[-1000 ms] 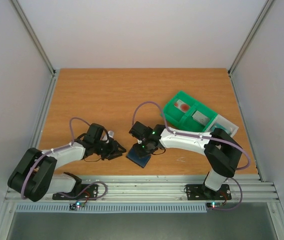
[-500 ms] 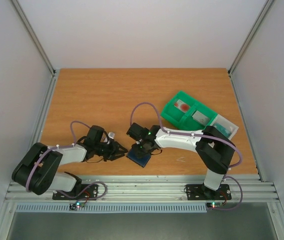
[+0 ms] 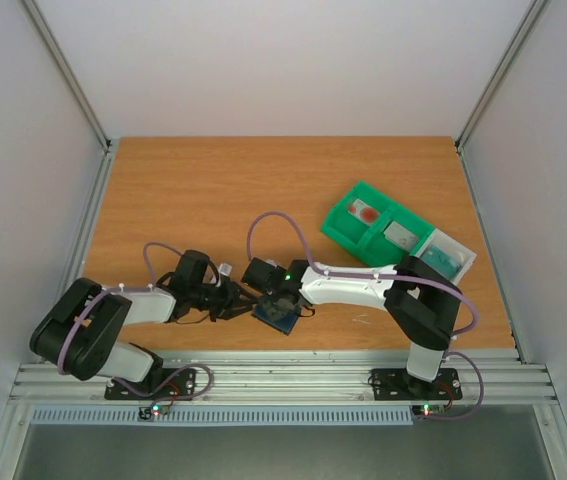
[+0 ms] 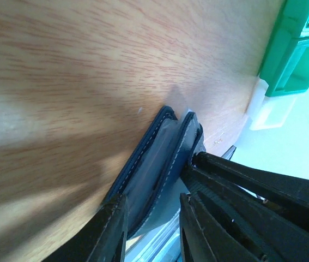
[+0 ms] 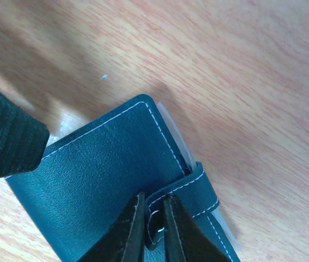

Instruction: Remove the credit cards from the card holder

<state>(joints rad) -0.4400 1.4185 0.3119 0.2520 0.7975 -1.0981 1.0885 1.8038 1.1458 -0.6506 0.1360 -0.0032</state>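
The slate-blue card holder lies folded shut near the table's front edge. My right gripper is shut on its closure tab, which wraps over one edge. A whitish plastic sleeve edge peeks out between the holder's covers. My left gripper is open, its jaws on either side of the holder's end, with a gap showing beside one finger. In the top view the left gripper and the right gripper meet at the holder. A white card with a red blotch and a greyish card lie in the tray.
The green compartmented tray stands at the right middle of the table, with a clear section holding a teal card. The tray also shows past the holder in the left wrist view. The aluminium rail runs along the front edge.
My right gripper slid left and closed onto the closure tab. My left gripper moved right up to the holder's end, and its jaws narrowed a little.
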